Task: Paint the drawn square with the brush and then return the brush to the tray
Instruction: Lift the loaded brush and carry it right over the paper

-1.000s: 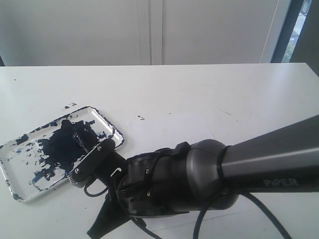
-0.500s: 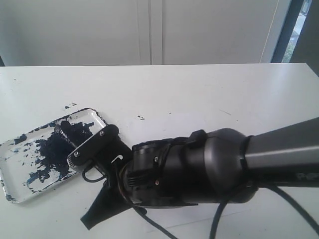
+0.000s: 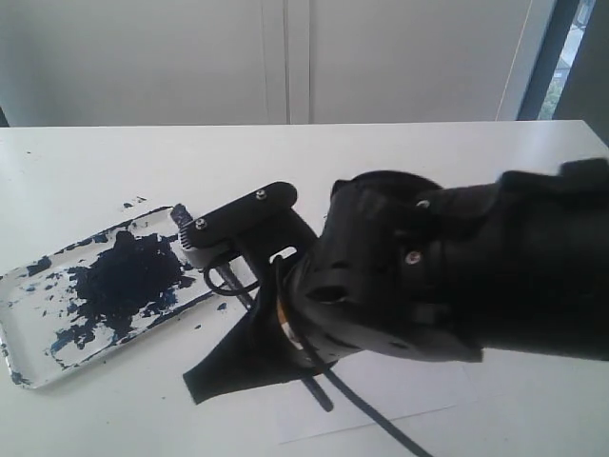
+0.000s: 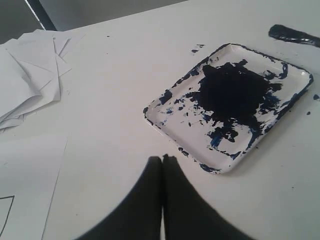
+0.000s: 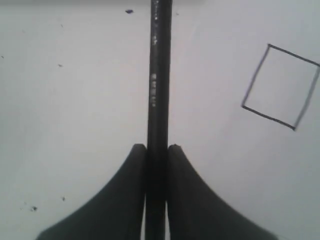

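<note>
both wrist views show the one drawn square (image 5: 281, 86), unpainted, near the one brush (image 5: 159, 75) clamped in the right gripper (image 5: 157, 148). one tray (image 3: 33, 319) sits by the left edge of the table (image 3: 428, 171); left gripper (image 4: 161, 160) closed, empty.

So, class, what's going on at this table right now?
The right gripper is clamped on a long thin black paintbrush. The small black-outlined square beside it is white inside, not yet painted. The rounded white tray, blotched with dark blue-black paint, lies apart from the brush. The left gripper hangs shut near the tray, holding nothing.
</note>
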